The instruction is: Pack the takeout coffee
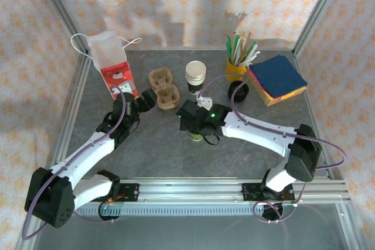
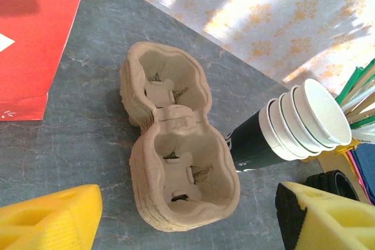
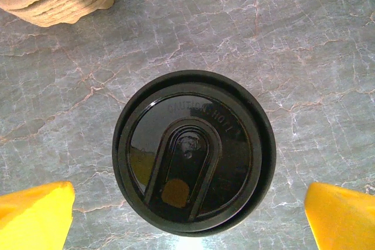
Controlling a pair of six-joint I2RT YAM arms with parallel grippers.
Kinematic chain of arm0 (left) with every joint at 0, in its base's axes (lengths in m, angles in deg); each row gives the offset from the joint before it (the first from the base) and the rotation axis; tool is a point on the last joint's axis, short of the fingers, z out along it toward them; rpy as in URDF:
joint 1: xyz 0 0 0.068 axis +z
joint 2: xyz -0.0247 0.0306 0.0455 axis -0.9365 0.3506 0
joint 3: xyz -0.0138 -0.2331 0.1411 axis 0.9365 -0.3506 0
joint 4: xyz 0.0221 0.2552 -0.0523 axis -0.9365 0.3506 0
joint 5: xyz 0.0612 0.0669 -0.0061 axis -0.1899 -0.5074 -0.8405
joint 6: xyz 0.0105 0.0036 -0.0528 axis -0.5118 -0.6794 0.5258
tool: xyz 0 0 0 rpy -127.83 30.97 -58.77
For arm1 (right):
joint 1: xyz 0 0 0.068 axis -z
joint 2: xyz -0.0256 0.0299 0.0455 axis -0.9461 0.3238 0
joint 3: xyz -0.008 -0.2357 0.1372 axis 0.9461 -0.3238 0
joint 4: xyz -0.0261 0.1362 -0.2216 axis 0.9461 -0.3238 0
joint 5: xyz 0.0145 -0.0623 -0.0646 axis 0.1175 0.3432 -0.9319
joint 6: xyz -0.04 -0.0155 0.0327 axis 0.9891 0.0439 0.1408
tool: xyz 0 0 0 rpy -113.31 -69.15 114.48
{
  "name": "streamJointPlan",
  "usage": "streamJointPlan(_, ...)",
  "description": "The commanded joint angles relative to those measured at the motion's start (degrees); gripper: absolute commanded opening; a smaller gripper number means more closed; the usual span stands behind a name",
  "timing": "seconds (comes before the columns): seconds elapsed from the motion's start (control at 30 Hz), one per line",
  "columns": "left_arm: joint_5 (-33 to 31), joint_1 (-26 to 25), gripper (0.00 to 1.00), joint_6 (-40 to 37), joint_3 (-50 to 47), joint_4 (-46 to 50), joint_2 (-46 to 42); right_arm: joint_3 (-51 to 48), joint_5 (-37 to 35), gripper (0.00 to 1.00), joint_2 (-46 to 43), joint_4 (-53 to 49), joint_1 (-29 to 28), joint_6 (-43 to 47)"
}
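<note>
The takeout coffee (image 3: 193, 153) stands upright on the grey table, and from above I see its black sip lid. In the top view the takeout coffee (image 1: 195, 137) shows as a small greenish patch under my right gripper (image 1: 197, 128). My right gripper (image 3: 190, 218) is open, with a yellow finger on each side of the cup and a gap to each. A stack of brown pulp cup carriers (image 2: 176, 162) lies just to the right of my left gripper (image 2: 187, 209), which is open beside it. In the top view my left gripper (image 1: 149, 99) sits at the carriers' (image 1: 164, 89) left edge.
A stack of empty paper cups (image 1: 195, 76) stands behind the coffee. A red and white bag (image 1: 111, 62) is at the back left. At the back right stand a yellow mug of sticks (image 1: 237, 65), black lids (image 1: 238, 91) and coloured napkins (image 1: 275, 78).
</note>
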State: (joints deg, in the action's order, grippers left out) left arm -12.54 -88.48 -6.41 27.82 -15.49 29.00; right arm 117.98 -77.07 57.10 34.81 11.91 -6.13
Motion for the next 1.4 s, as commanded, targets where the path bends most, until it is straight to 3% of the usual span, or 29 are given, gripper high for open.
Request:
streamJointPlan(0.0, -0.36, 0.55, 0.79, -0.93, -0.4, -1.53, -0.66, 1.01, -2.08, 0.98, 1.13, -0.68, 0.75, 0.4)
streamJointPlan(0.33, 0.35, 0.66, 0.79, -1.04, -0.18, -1.13, 0.04, 1.33, 0.84, 0.86, 3.68, 0.07, 2.32, 2.41)
streamJointPlan(0.8, 1.4, 0.81, 0.79, -1.12, 0.32, -1.18, 1.26, 3.83, 1.38, 0.92, 5.4, -1.24, 3.19, 3.89)
streamJointPlan(1.37, 1.75, 0.89, 0.79, -0.87, 0.05, -0.65, 1.7, 3.96, 3.89, 0.9, 3.42, 0.27, 1.93, 4.18)
